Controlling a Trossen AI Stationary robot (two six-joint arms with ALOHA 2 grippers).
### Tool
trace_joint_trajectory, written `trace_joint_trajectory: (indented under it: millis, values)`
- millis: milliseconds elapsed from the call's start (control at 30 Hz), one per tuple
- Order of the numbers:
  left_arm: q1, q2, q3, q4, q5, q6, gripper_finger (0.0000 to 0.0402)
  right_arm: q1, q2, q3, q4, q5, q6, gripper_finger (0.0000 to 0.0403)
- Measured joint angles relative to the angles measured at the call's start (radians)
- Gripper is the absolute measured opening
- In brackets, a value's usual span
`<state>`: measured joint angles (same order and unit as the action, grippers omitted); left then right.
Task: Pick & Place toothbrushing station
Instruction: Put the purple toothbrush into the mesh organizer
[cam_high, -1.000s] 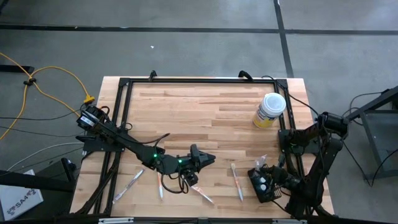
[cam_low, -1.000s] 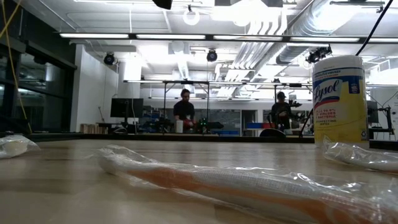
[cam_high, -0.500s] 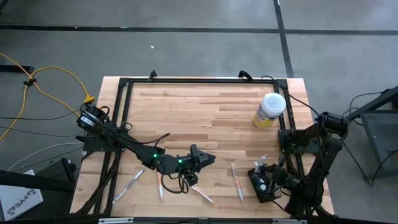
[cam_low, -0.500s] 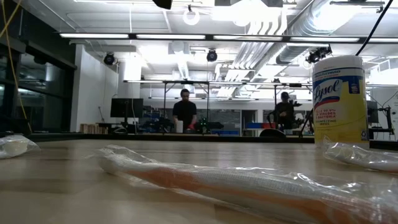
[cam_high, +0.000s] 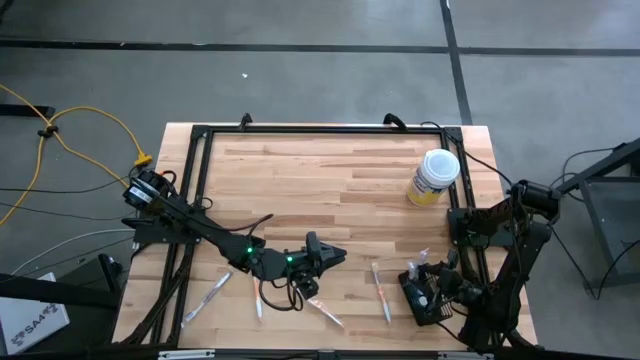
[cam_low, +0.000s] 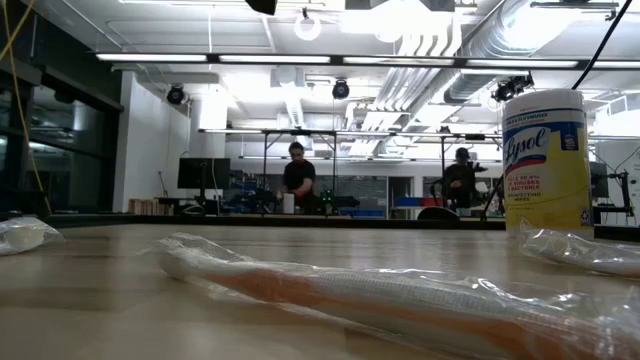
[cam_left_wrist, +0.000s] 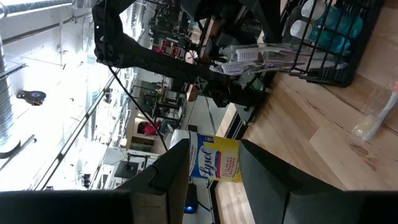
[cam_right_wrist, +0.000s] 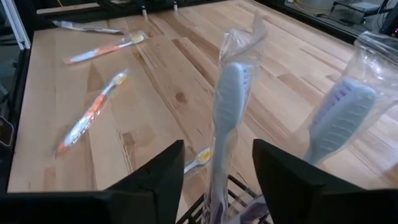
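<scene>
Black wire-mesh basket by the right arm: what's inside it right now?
The small black wire-mesh basket holds two plastic-wrapped toothbrushes standing bristle-end up, plus white and teal items I can't identify. Their lower parts and the basket floor are hidden by the mesh and wrappers.

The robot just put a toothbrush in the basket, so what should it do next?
Probably lift the right gripper straight up: its jaws are open around the wrapped toothbrush standing in the black basket, and several more wrapped toothbrushes lie on the table.
</scene>
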<state>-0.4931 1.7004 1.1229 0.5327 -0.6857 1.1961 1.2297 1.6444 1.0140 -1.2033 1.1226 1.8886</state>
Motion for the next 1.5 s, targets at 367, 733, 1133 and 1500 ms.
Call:
trace_joint_trajectory:
  millis: [367, 733, 1133, 1500]
  values:
    - [0.0, 0.0, 0.0, 0.007, 0.0, 0.0, 0.0131, 0.001, -0.001, 0.0, -0.011, -0.03, -0.025, 0.0184]
    - [0.0, 0.0, 0.0, 0.007, 0.0, 0.0, 0.0131, 0.003, -0.093, 0.0, -0.008, -0.113, -0.043, 0.0184]
    - [0.0, 0.0, 0.0, 0.01, 0.0, 0.0, 0.0131, 0.01, -0.249, 0.0, 0.146, -0.329, -0.21, 0.0184]
    - [-0.017, 0.0, -0.001, 0.048, 0.0, 0.002, 0.0131, 0.005, -0.365, 0.001, 0.262, -0.371, -0.323, 0.0184]
